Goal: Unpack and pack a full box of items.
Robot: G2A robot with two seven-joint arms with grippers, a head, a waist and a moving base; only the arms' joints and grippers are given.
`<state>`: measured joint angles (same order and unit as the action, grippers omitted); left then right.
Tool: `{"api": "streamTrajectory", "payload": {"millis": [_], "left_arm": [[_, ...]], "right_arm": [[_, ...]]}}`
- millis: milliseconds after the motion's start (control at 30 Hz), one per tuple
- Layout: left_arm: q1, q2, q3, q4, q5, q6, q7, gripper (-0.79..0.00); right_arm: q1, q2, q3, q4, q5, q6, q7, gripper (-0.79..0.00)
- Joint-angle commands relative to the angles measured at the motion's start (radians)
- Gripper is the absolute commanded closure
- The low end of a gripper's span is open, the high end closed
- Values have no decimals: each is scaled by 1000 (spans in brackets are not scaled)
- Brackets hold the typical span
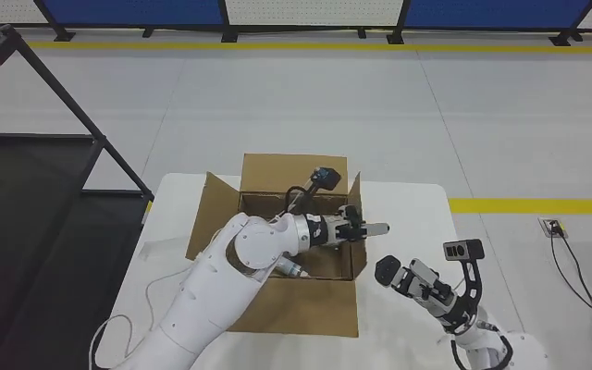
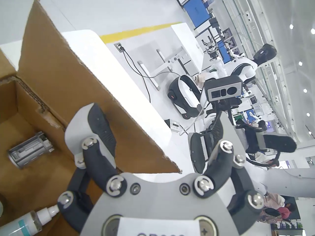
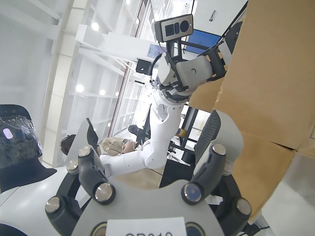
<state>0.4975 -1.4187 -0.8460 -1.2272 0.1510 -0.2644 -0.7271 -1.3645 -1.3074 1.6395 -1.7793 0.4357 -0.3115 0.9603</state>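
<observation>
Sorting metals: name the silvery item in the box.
The ridged cylinder lying on its side; the spray bottle is clear with a white nozzle.

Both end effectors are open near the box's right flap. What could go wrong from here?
The left end effector hangs open over the right flap of the cardboard box; lowering it may snag the flap and drag the box.
The right end effector sits close beside that flap, so the two arms might collide.
The silvery cylinder lies on its side inside and could roll when gripped.
</observation>
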Motion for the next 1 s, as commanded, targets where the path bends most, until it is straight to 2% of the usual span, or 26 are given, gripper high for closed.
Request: {"api": "streamTrajectory", "payload": {"millis": [0,400,667,833,967], "left_arm": [[-25,-13,22,39,-12,-5,9,-785],[-121,-81,119,204,-47,-20,58,-785],[-162,-110,133,280,-55,-44,77,-785],[-146,-101,99,276,-43,-74,75,-785],[-79,-70,37,172,23,-66,124,-785]], "right_arm": [[-2,3,2,-2,0,0,2,-785],[24,21,-8,-15,0,2,44,-785],[42,34,-5,0,-139,86,-50,-785],[57,42,26,20,-173,114,-97,-785],[83,46,10,34,-190,147,-121,-785]]}}
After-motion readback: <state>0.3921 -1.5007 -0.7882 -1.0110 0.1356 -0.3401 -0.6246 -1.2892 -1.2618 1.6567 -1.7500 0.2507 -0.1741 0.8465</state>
